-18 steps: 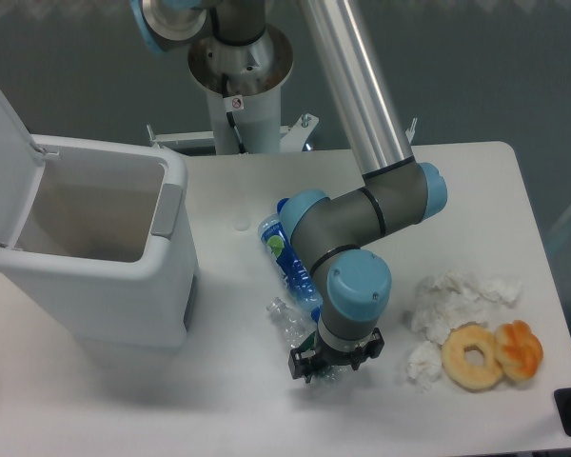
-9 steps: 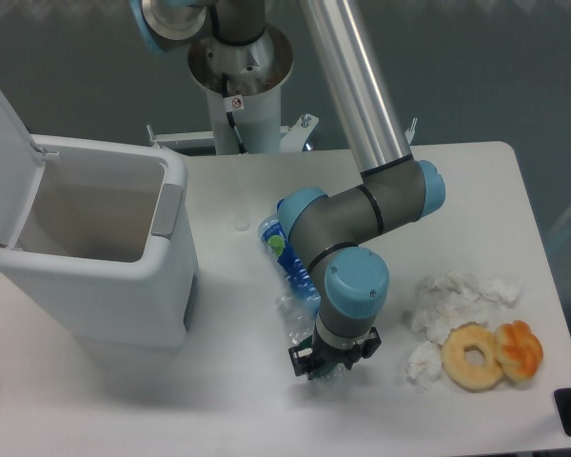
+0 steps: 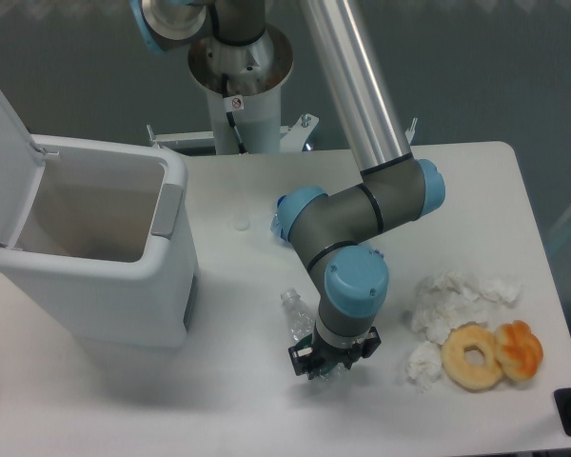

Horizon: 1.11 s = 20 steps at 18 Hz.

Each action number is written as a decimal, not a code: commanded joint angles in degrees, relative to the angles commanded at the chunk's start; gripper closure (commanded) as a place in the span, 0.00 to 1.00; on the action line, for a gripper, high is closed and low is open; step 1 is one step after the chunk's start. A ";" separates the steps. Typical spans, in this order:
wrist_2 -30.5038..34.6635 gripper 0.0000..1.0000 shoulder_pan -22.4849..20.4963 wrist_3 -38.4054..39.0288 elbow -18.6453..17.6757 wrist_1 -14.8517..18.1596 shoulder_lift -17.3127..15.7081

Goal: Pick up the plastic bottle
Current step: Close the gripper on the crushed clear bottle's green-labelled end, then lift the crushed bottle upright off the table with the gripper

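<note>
The plastic bottle (image 3: 296,318) is small, clear and crumpled. Its neck end sticks out up and to the left of my gripper (image 3: 325,368), and its lower part is between the fingers, under the wrist. The gripper points down at the table near the front middle and is shut on the bottle. The fingertips are mostly hidden by the wrist and the bottle.
A white bin (image 3: 95,248) with its lid open stands at the left. Only a small blue bit of a blue-labelled bottle (image 3: 276,226) shows from behind my forearm. Crumpled white tissues (image 3: 457,300), a bagel (image 3: 473,356) and an orange pastry (image 3: 521,348) lie at the right.
The clear bottle's free end has swung up and slightly right beside the gripper. The blue-labelled bottle is gone from where it lay beside my forearm.
</note>
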<state>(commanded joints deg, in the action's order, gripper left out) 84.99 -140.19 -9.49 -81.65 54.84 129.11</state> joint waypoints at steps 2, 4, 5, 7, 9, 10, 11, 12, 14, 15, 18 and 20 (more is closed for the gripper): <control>0.00 0.33 0.00 0.00 0.00 0.00 -0.26; 0.00 0.33 0.00 0.00 0.18 0.00 -0.35; 0.00 0.33 0.00 0.00 0.18 0.00 -0.35; 0.00 0.34 0.00 0.00 0.18 0.00 -0.35; 0.00 0.34 0.00 0.00 0.18 0.00 -0.35; 0.00 0.34 0.00 0.00 0.18 0.00 -0.35; 0.00 0.34 0.00 0.00 0.18 0.00 -0.44; 0.00 0.34 0.00 0.00 0.18 0.00 -0.44; 0.00 0.34 0.00 -0.09 0.35 0.00 -0.53; 0.09 0.36 0.00 -0.09 0.61 0.00 -0.79; 0.35 0.38 0.00 -2.80 0.70 0.09 -2.02; 0.35 0.38 0.00 -3.78 0.70 0.09 -2.63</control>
<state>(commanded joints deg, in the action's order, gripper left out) 85.34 -140.19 -13.27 -80.95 54.93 126.48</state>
